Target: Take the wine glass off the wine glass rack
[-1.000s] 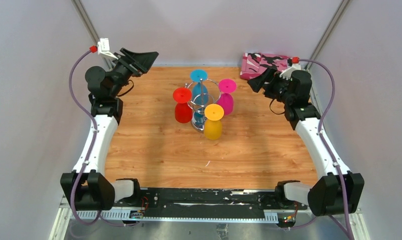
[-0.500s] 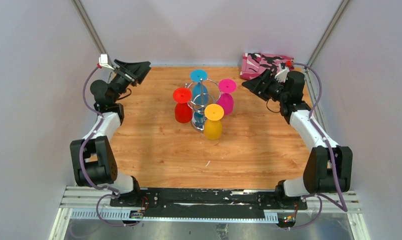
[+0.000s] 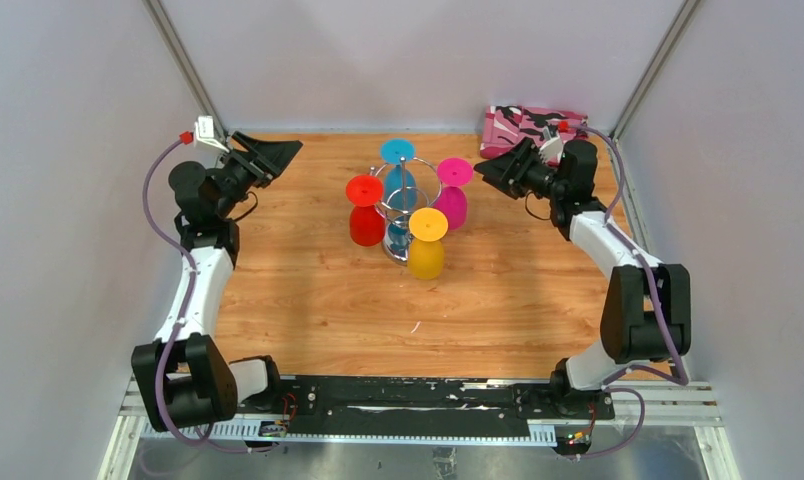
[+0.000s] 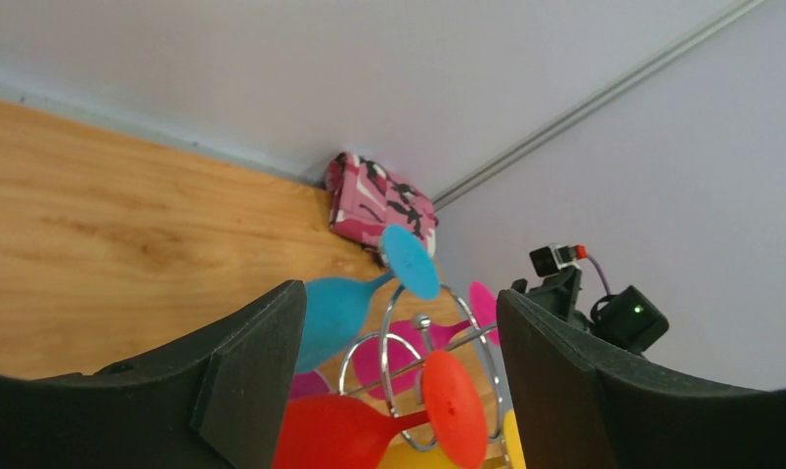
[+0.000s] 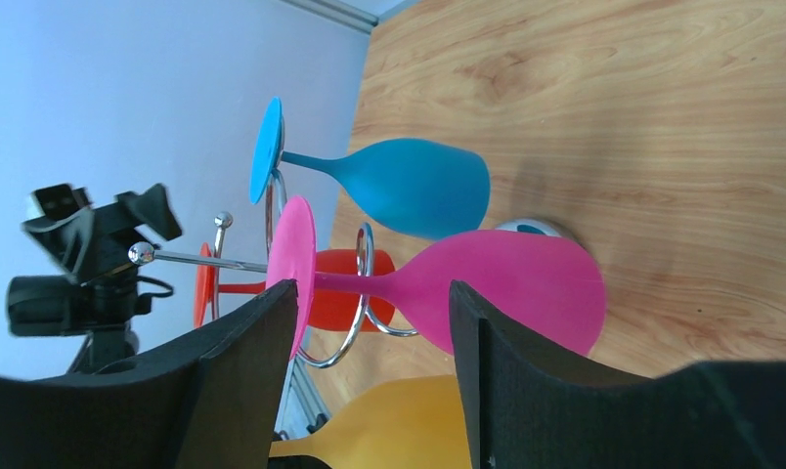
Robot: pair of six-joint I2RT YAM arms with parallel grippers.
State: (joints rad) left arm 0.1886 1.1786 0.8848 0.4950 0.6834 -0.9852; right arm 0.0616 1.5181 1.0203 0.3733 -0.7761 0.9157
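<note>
Pink glass [image 5: 506,283] hangs by its foot on the rack [image 3: 407,180]; right gripper [image 3: 490,173], open, faces its stem; left gripper [image 3: 278,151] open.

Wine glass rack [image 3: 407,186] between left gripper [image 3: 278,158] and right gripper [image 3: 486,172] (cloth [image 3: 533,125] far right)

- I see a desk [image 3: 308,300] with a light wood-grain top, evenly lit, with only soft shadows.
- Plain pale lilac-grey walls close it in: a back wall [image 3: 408,60], a left wall [image 3: 58,200] and a right wall [image 3: 748,200].
- A thin metal post rises at each far corner, left post [image 3: 183,65] and right post [image 3: 658,60].
- A folded pink camouflage cloth [image 3: 531,125] lies in the far right corner, against the back wall.
- Along the near edge, a black plate [image 3: 418,392] sits on a slotted metal rail [image 3: 378,429].
</note>
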